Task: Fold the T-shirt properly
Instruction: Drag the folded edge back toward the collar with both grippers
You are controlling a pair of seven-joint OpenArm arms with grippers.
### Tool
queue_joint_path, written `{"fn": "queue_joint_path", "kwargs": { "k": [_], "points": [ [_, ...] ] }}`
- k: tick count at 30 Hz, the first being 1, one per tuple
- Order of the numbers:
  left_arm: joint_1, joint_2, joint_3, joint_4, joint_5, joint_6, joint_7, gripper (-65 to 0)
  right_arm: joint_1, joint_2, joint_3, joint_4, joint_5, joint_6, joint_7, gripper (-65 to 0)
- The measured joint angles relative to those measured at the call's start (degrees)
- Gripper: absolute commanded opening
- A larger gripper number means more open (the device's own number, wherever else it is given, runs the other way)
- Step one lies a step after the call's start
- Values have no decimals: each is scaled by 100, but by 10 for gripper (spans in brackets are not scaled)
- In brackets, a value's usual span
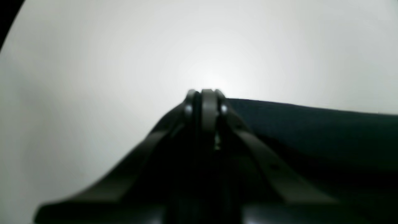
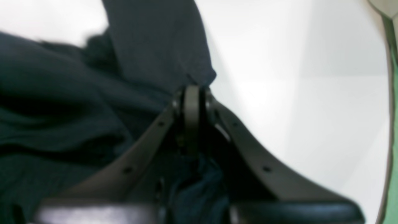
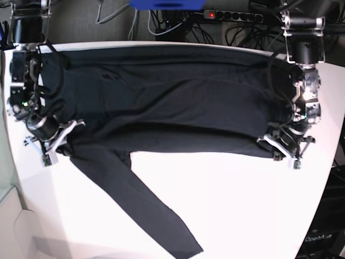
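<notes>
1. The T-shirt (image 3: 172, 102) lies spread across the table (image 3: 242, 205), its long axis running left to right through the upper half of the base view.
2. The left gripper (image 3: 284, 147) at right and the right gripper (image 3: 54, 143) at left each have jaws clamped on the shirt's near edge.
3. 1 sleeve (image 3: 140, 205) trails toward the bottom, nearer the right gripper.

You've got a soft matt knit T-shirt (image 3: 172, 102), dark navy. Table (image 3: 242, 205) is smooth white with slight sheen. Gripper fingers (image 2: 267, 174) look like matt dark plastic, smooth.
</notes>
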Motion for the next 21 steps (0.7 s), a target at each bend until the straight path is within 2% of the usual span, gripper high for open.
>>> {"fn": "queue_joint_path", "kwargs": {
  "k": [8, 10, 13, 16, 21],
  "points": [
    [439, 2, -33, 518, -9, 42, 17, -650, -605, -22, 37, 584, -13, -2, -13, -650],
    [551, 33, -304, 588, -37, -44, 11, -650, -754, -37, 227, 691, 28, 0, -13, -650],
    [662, 0, -645, 599, 0, 2, 101, -650, -844, -13, 455, 706, -17, 13, -42, -650],
    [697, -9, -697, 662, -4, 0, 330, -650, -892, -17, 568, 741, 48, 17, 35, -650],
    [828, -98, -695, 955, -39, -35, 350, -650, -1198, -17, 645, 835, 22, 20, -22, -650]
  ]
}}
